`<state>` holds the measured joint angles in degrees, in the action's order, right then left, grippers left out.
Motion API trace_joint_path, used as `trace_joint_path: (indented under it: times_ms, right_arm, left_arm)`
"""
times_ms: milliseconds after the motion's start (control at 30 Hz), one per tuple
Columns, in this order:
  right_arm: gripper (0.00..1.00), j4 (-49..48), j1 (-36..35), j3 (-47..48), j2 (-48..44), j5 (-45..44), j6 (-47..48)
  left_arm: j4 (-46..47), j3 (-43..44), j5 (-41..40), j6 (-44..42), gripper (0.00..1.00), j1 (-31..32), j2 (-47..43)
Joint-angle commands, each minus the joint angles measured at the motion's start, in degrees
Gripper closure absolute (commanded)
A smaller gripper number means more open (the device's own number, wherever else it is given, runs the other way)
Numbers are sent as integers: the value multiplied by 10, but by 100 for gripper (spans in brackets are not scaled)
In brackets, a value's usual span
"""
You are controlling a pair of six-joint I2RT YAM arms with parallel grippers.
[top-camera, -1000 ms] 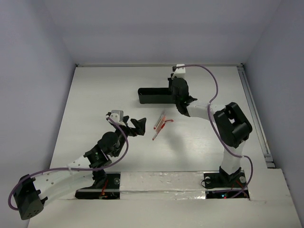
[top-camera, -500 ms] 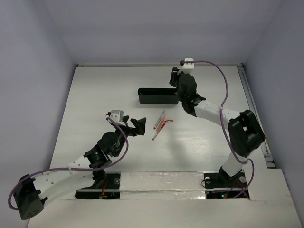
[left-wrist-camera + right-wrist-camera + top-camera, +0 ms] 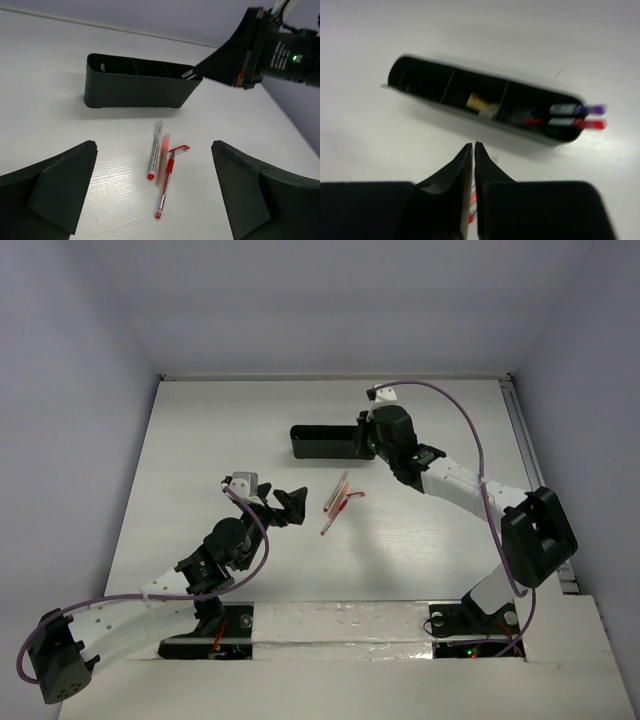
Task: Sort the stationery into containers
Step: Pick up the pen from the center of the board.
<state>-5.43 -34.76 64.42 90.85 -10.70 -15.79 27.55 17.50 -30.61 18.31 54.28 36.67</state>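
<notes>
The long black tray (image 3: 322,442) stands at the table's far middle. The right wrist view shows its compartments (image 3: 425,80): a beige eraser (image 3: 477,102) in the middle, and pens with red and purple ends (image 3: 575,116) at the right end. I cannot make out the scissors. Three red-and-clear pens (image 3: 338,502) lie together on the table, in front of the tray (image 3: 140,90) in the left wrist view (image 3: 163,161). My left gripper (image 3: 291,506) is open and empty, just left of the pens (image 3: 155,200). My right gripper (image 3: 365,435) is shut and empty over the tray's right end (image 3: 472,146).
Purple cables (image 3: 470,430) loop along both arms. White walls close in the table on the left, far side and right. A metal rail (image 3: 540,490) runs along the right edge. The arm bases stand on a taped strip (image 3: 340,625) at the near edge.
My right arm's elbow has swung out to the right and the wrist has shifted above the tray's right end. The left arm and the pens have not moved.
</notes>
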Motion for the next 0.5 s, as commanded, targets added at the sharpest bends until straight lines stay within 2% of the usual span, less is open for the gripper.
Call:
trace_joint_path:
  times_ms: [0,167,467]
  right_arm:
    - [84,103,-27,-6,16,67,-51]
    - [62,113,-41,-18,47,67,-76]
    - [60,135,-51,-19,92,49,-116]
  left_arm:
    - [23,15,-2,0,1,2,-11]
    - [24,16,-2,0,1,2,-6]
    - [23,16,-2,0,1,2,-7]
